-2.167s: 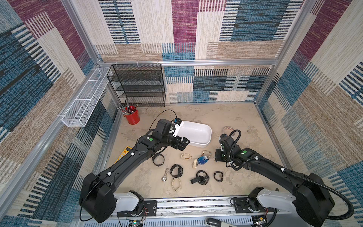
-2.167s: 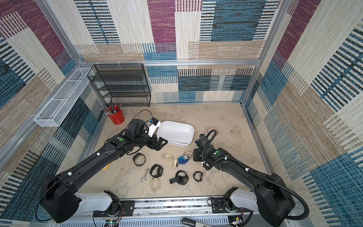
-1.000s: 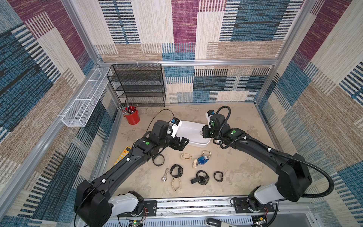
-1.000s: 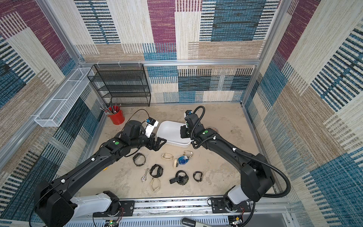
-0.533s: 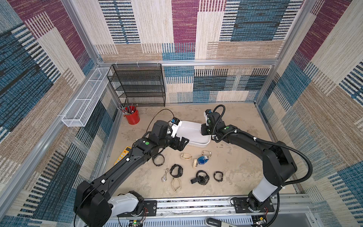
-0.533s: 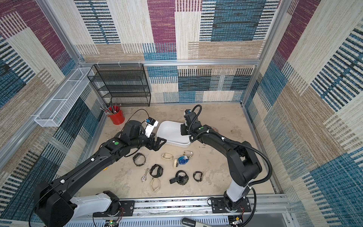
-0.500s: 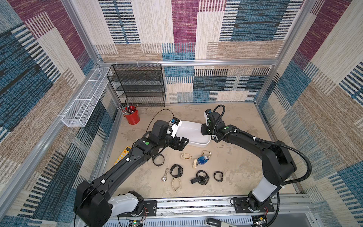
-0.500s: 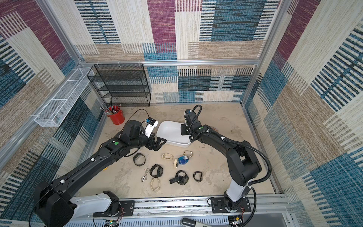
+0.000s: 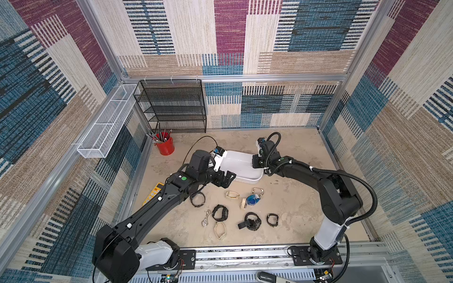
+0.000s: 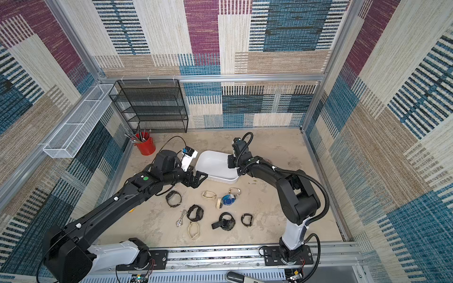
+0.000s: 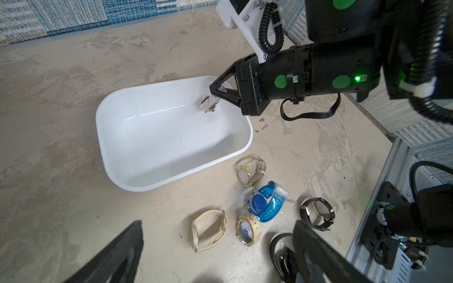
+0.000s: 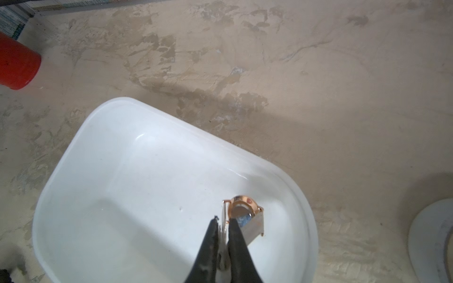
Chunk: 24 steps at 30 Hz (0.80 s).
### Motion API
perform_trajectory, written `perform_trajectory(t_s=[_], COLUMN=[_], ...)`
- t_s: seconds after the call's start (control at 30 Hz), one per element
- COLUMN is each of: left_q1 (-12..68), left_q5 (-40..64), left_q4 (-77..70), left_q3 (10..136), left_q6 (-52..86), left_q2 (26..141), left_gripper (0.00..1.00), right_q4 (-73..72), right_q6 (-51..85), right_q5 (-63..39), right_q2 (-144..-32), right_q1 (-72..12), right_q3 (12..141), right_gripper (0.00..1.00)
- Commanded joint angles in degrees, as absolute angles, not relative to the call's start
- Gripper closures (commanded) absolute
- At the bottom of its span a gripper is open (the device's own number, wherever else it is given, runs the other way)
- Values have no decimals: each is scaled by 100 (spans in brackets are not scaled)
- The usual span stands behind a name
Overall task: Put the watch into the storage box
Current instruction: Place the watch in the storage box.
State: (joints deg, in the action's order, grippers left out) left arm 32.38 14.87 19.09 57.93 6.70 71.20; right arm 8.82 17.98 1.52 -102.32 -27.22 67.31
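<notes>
Setting: we work on a mottled beige tabletop walled in by woven patchwork panels.
Tub: the white tub sits mid-table in both top views, its floor showing bare white.
Watch: the watch, a rose-gold case on a pale strap, hangs over the tub's three o'clock end, inside the rim line. We cannot tell whether it touches the floor.
Right claw: the right claw is pinched narrow on the strap.
Left claw: the left claw is spread wide, holding nothing, just beside the tub's seven o'clock corner.
Loose watches: the loose watches lie at the tub's six o'clock.
Stage: we judge that letting go comes next.
Risk: released this near the rim, the strap could drape over the edge or cling to a finger. A knock from either claw could slide the light tub.
</notes>
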Motion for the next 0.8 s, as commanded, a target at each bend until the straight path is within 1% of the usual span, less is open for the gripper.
perform_trajectory(t_s=[0.0,0.27,0.37,0.43,0.57,0.63,0.73,0.77], left_q1=[3233,3235,3234,3234,3235,3237,3234,3235], left_q5=[1408,1359,1371,1379,1371,1363,1345,1336], left_q4=[1846,1867,1872,1872,1874,1876,1887,1888], left_q3=[5801,5801,5814,5818,5818,5818,5824,5827], left_q6=[646,624,633,633,633,633,633,639], left_q2=[7128,7137,7155,7154,7171,7172,7180,7181], left_gripper=[4,4,4,4,4,4,4,4], right_q4=[530,450,464,461,439,462,466,481], right_q6=[1817,1848,1872,1883,1899,1907,1900,1891], right_q5=[83,100,138,158,210,227,228,232], right_q2=[-10340,-10570,-10588,-10564,-10384,-10230,-9859,-9772], right_q1=[-2694,-2672,-2659,-2663,-2663,-2663,-2663,-2663], right_q3=[6715,6732,6732,6726,6680,6682,6646,6645], right_gripper=[88,87,85,82,63,52,33,29])
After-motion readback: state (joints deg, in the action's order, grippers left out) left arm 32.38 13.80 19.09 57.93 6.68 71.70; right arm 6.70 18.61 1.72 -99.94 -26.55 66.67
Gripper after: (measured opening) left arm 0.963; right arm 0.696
